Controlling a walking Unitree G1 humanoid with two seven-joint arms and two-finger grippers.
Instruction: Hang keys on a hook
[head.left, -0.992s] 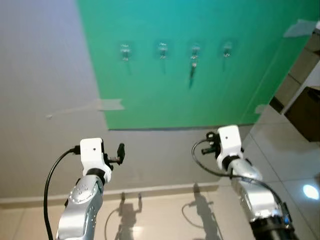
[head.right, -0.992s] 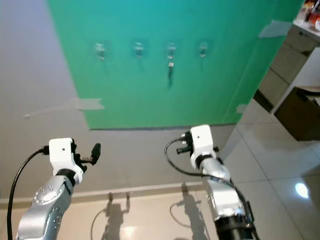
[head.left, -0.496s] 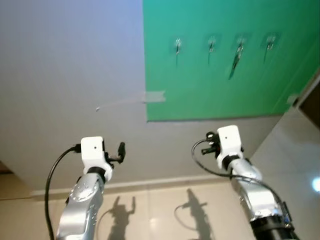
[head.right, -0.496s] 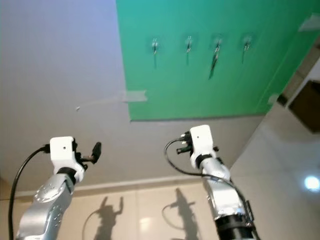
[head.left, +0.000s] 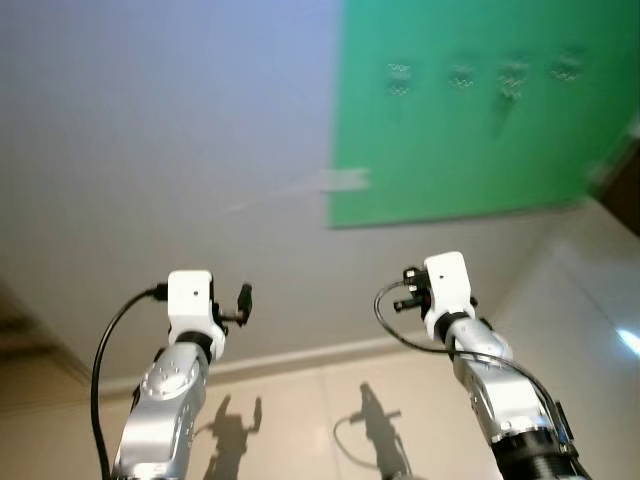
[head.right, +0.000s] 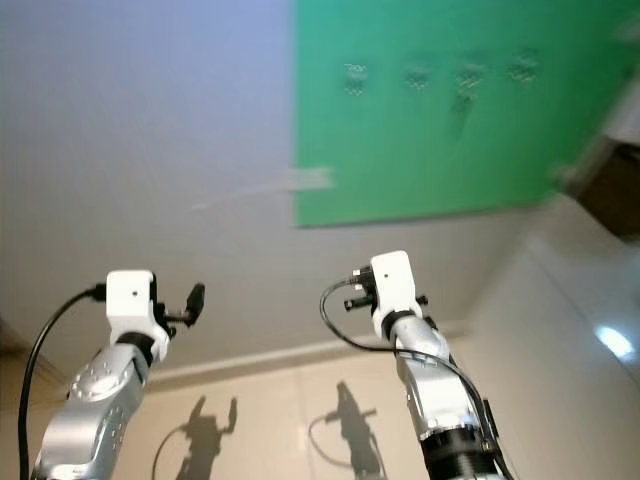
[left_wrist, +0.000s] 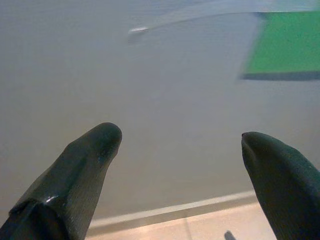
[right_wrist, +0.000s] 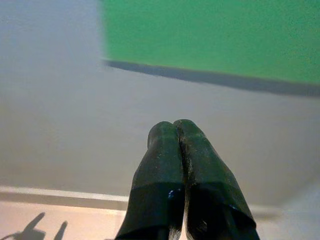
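A green panel (head.left: 480, 120) on the grey wall carries a row of small hooks (head.left: 461, 75), all blurred. A dark smear under the third hook looks like the hanging keys (head.left: 510, 92). Both silver arms are raised in front of the wall, well below the hooks. In the left wrist view my left gripper (left_wrist: 182, 137) stands open, facing bare grey wall with the panel's corner (left_wrist: 285, 47) off to one side. In the right wrist view my right gripper (right_wrist: 173, 126) is shut, with nothing seen between its fingers (right_wrist: 160, 150), and points at the wall under the panel.
A white skirting board (head.left: 330, 352) runs along the foot of the wall above a glossy tiled floor (head.left: 300, 420) with the arms' shadows. A strip of tape (head.left: 343, 180) sits at the panel's left edge. A brown box stands at the far right.
The camera has swung left, so the green panel and hooks now sit further right and are blurred. Both arms keep the same raised pose; the right one has shifted slightly left.
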